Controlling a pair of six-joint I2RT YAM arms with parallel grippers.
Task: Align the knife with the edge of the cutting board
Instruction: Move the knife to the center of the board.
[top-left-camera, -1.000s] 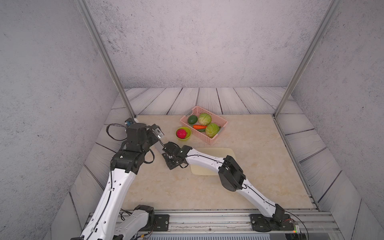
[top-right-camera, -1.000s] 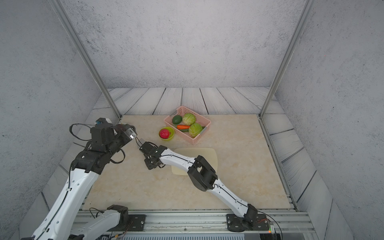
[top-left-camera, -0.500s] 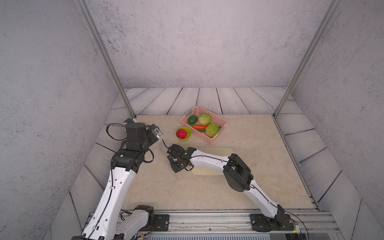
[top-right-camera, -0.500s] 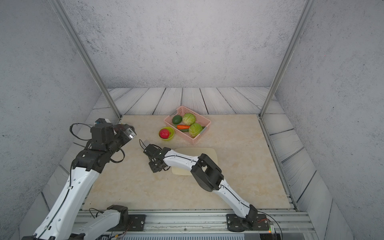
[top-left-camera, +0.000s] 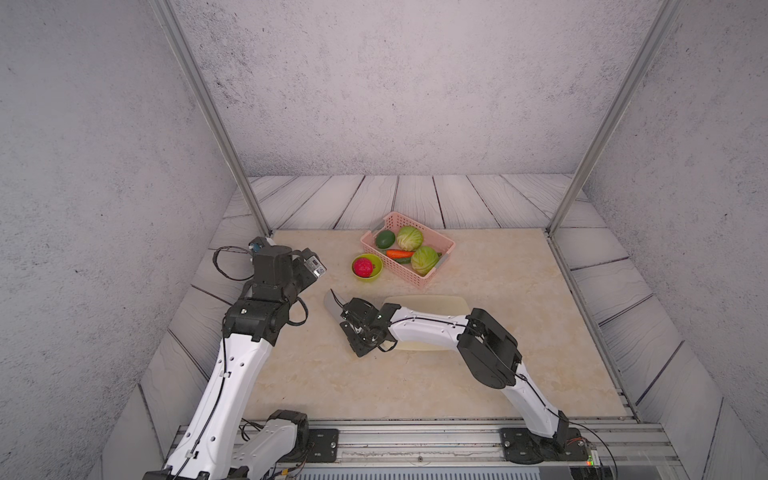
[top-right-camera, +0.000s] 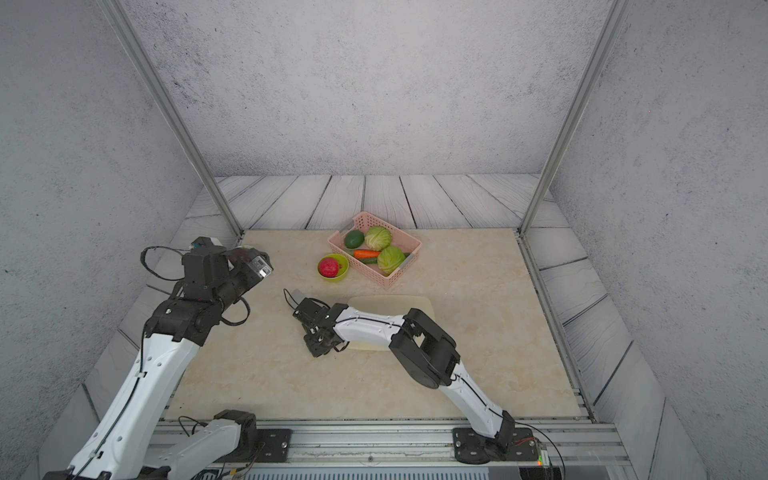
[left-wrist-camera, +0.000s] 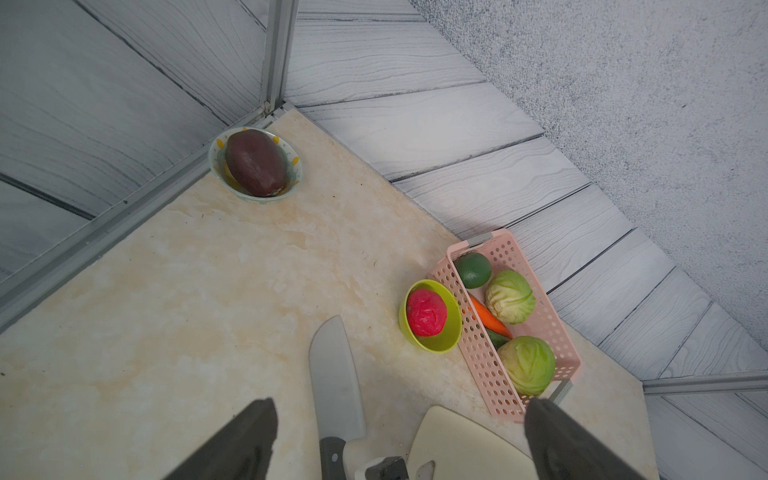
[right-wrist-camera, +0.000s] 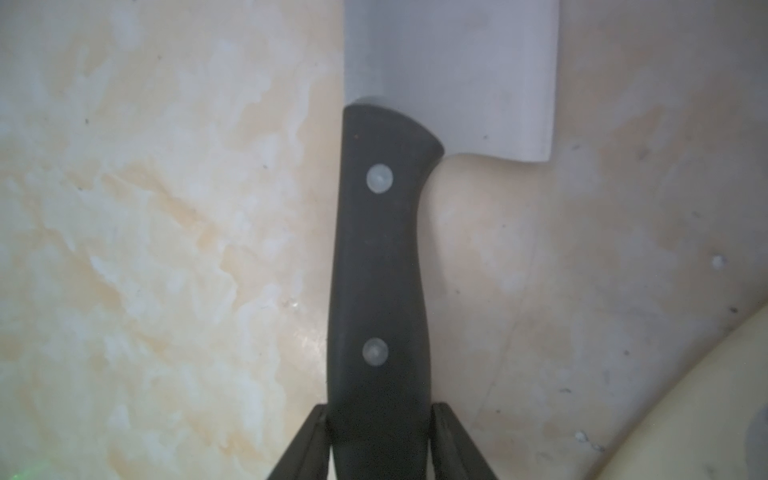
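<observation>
The knife (right-wrist-camera: 378, 270) lies flat on the tabletop (top-left-camera: 498, 374) just beside the cutting board's (top-left-camera: 428, 301) short side, with the right gripper (right-wrist-camera: 379, 440) closely flanking its black handle, grip unconfirmable, while the left gripper (left-wrist-camera: 401, 405) hovers nearby, fingers wide and empty.

The knife (top-left-camera: 331, 305) lies on the table (top-left-camera: 497, 401) left of the cutting board (top-left-camera: 432, 302), basket (top-left-camera: 409, 277) behind.
</observation>
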